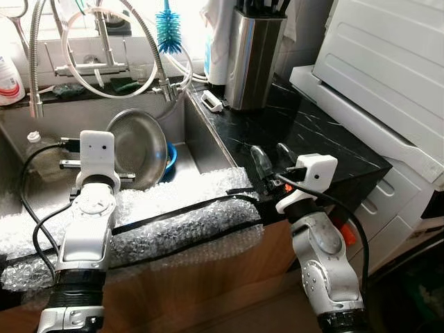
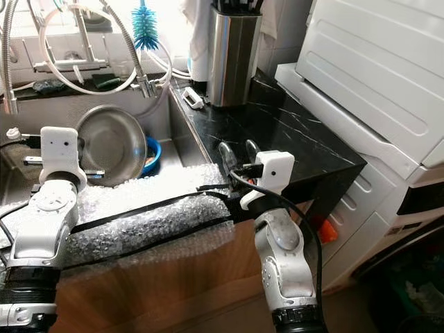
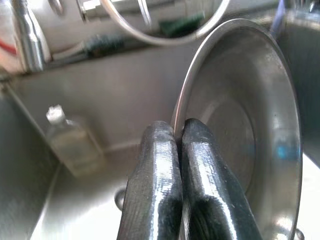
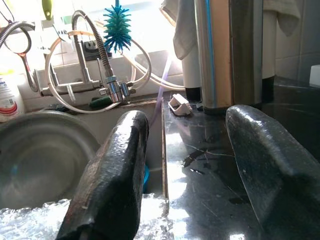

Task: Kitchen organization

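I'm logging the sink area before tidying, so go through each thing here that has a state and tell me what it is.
Round stainless steel bowl: tilted on edge in the sink, hollow facing forward.
Blue bowl: behind the steel bowl, partly hidden.
Clear capped bottle: upright in the sink.
Teal bottle brush: hanging, bristles down.
Left gripper: fingers closed on the steel bowl's rim, holding it.
Right gripper: open, empty, over the black marble counter.

My left arm hides part of the steel bowl point(image 1: 139, 147). The blue dish point(image 1: 170, 158) behind it is mostly covered. The bottle point(image 3: 70, 144) in the sink is blurred; I can't read it. The knife block point(image 1: 253, 55) is cut off at the top edge.
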Tool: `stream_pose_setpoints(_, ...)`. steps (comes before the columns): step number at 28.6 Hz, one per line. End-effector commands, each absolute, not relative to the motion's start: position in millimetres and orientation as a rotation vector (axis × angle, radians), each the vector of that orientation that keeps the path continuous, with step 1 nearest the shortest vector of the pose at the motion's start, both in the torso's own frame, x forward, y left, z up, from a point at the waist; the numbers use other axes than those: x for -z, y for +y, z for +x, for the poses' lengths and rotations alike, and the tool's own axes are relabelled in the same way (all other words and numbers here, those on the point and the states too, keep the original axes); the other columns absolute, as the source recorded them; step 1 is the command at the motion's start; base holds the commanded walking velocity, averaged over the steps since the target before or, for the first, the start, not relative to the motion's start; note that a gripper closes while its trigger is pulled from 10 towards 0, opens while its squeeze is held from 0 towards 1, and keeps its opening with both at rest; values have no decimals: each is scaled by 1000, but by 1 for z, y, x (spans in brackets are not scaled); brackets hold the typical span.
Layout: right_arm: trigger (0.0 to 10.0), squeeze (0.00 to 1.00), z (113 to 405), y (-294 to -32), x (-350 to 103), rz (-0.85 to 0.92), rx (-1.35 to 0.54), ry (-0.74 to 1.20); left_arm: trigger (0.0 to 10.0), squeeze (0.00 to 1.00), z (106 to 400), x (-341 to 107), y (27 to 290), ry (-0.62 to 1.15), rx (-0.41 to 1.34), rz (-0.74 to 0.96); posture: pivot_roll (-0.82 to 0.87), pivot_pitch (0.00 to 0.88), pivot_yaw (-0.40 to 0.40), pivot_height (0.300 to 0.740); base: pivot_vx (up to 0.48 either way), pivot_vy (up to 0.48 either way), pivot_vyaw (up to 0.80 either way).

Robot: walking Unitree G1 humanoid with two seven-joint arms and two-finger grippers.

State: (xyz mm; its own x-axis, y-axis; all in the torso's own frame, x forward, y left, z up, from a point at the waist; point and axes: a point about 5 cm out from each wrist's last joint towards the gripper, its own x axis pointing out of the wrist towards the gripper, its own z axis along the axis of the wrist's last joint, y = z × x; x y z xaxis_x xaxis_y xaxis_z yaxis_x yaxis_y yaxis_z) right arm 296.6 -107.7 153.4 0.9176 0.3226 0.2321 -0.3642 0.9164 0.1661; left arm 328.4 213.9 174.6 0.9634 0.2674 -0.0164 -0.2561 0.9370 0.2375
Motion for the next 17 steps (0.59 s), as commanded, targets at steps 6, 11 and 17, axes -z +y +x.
stream_pose_setpoints(6,10000,0,294,-104,-155,193,-383,-200,10000,0,331,-168,205,136,-215,243,-10,0,-52,740,0,0,0)
stream_pose_setpoints(11,10000,0,295,-104,-155,219,-371,-189,10000,0,330,-157,202,237,-187,218,-9,0,-51,740,0,0,0)
stream_pose_setpoints(17,10000,0,295,-103,-155,219,-375,-186,10000,380,327,-153,202,274,-183,222,-4,0,-53,740,0,0,0)
